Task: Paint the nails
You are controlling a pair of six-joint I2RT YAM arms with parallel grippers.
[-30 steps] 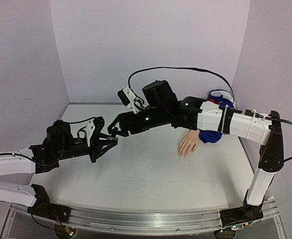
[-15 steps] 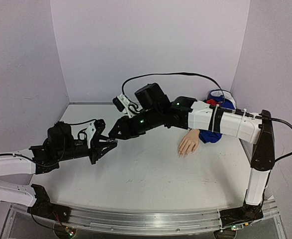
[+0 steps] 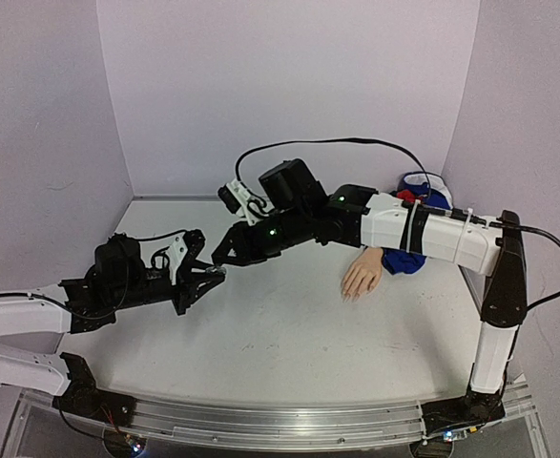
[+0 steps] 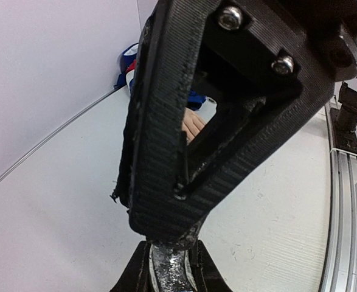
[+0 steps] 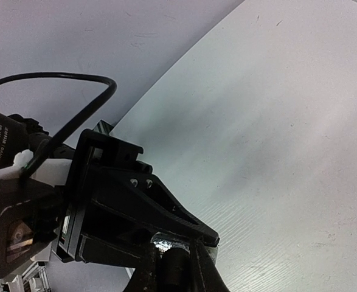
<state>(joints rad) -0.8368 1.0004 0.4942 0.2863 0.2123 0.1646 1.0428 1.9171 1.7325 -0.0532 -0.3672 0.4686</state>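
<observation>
Your left claw (image 3: 215, 274) — clamped on a silvery bottle (image 4: 166, 267). Your right claw (image 3: 220, 258) — clamped on its dark cap (image 5: 173, 267). Mannequin hand (image 3: 362, 277): right on the desk (image 3: 289, 343), well apart.

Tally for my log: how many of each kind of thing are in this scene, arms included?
Robot arms: 2 (left, right)
Mannequin hand: 1
Small bottle: 1
Pile of cloth: 1
Total: 5
</observation>
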